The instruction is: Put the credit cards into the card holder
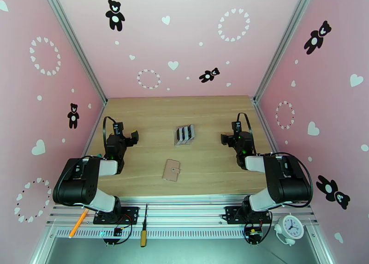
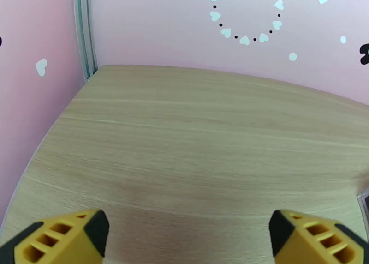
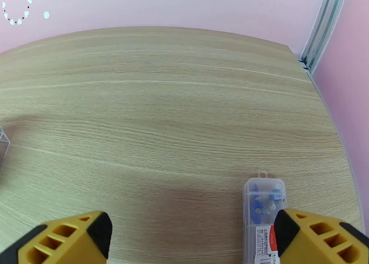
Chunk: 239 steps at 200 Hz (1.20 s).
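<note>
There are 2 arms on the wooden table (image 1: 207, 112), 1 at each side, both reaching toward the middle. The left pincer (image 2: 189, 230) is released, its 2 yellow, black-tipped fingers (image 2: 69, 235) spread wide over bare wood, grasping nothing. The right pincer (image 3: 191, 232) is released as well, its jaws just as wide and empty.

Between the pincers, near the middle of the table, 1 clear rack (image 1: 177, 141) holds the credit cards (image 1: 184, 133), standing upright side by side. They are dark with white patches. I make out about 3, though they are too small for a sure count. The rack stands well apart from both pincers.

The 1 card holder (image 1: 171, 170) lies flat and closed, closer to the front edge than the rack and a little to its left. It is tan and slightly askew, its snap tab facing right. It touches neither the rack nor a pincer.

From the right wrist, 1 small clear plastic box (image 3: 262, 200) with blue bits inside and a red-and-white label lies just beside the right-hand finger.

On the metal rail in front of the table lie 1 orange pencil (image 1: 78, 223) and 1 screwdriver (image 1: 144, 231), and 1 white alarm clock (image 1: 289, 226) sits at the right.
</note>
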Available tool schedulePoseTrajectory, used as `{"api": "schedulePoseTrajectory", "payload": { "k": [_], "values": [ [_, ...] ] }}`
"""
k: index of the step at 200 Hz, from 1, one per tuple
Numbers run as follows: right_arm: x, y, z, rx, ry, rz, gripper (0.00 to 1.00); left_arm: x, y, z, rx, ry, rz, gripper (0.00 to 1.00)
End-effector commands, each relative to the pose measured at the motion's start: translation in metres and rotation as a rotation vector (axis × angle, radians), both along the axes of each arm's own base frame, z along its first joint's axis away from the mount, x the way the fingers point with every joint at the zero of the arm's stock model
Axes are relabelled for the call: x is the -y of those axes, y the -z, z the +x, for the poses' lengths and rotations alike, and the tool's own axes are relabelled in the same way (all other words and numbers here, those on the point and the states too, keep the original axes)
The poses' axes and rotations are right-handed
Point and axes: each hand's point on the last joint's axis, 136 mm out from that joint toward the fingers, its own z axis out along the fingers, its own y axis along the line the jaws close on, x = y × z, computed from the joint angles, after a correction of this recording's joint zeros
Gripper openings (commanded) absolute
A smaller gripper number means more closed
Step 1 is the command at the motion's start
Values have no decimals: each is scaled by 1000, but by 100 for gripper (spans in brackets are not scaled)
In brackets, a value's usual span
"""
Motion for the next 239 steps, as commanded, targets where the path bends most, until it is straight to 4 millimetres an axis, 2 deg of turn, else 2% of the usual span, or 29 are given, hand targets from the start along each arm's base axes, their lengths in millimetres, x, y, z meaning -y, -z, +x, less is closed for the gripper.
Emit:
{"api": "schedulePoseTrajectory", "payload": {
  "k": [1,239],
  "values": [
    [-1,-1,1,10,0,1,99,0,-1,2,-2,-5,15,98],
    [-1,-2,1,11,-2,5,99,-3,-1,2,-2,1,-7,98]
  ]
}}
